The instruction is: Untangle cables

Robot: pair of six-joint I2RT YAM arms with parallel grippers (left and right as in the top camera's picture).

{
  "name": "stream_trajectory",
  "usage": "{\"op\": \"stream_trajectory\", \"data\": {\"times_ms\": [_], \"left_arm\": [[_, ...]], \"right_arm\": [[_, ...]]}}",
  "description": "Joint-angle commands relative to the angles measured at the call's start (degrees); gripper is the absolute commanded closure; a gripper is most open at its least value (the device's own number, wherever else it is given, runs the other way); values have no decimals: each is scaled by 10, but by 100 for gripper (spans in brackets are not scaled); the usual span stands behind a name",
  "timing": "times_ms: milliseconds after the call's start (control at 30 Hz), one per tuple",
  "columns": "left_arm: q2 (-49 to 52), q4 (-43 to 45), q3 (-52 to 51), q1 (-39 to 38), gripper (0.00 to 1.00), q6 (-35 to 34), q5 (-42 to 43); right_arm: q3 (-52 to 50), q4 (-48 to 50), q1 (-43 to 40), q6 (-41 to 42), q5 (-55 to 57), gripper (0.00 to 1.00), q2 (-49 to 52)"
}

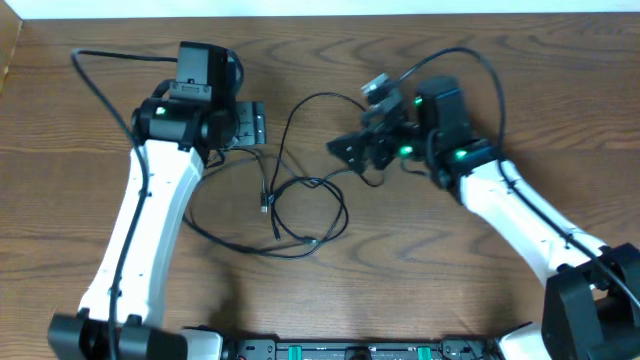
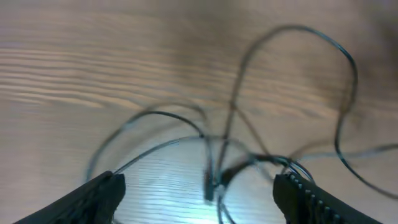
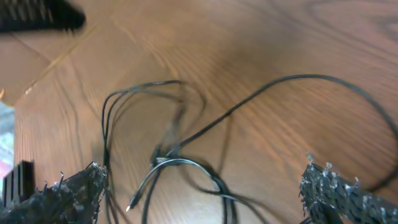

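- My left pincer [image 2: 199, 185] stands wide open, gripping nothing.
- My right pincer [image 3: 202, 177] is open and empty too.
- The black cables [image 1: 300, 195] lie looped on the counter [image 1: 80, 200], at 5 o'clock from my left pincer and 7 o'clock from my right.

**Count of what is on show**

One table [image 1: 60, 200]. Two arms, a left arm [image 1: 150, 220] and a right arm [image 1: 520, 215]. Two grippers, the left gripper [image 1: 250, 124] and the right gripper [image 1: 348, 150], with two fingers [image 2: 99, 196] each, so four in all. One tangle of black cables [image 3: 168, 157]. How many separate cords make it up cannot be told, since the strands cross and overlap. One plug [image 2: 209, 186] is clear in the left wrist view.
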Motion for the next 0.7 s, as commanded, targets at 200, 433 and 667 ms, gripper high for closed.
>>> {"op": "stream_trajectory", "data": {"times_ms": [200,433,667], "left_arm": [[-35,-20,8,46,13,-57,-182],[-28,-41,8,146,12,-118,-181],[-17,-56,8,200,11,-118,-181]], "right_arm": [[3,-47,106,-47,116,1,8],[3,-64,159,-55,170,1,20],[3,-62,210,-122,170,1,71]]}}
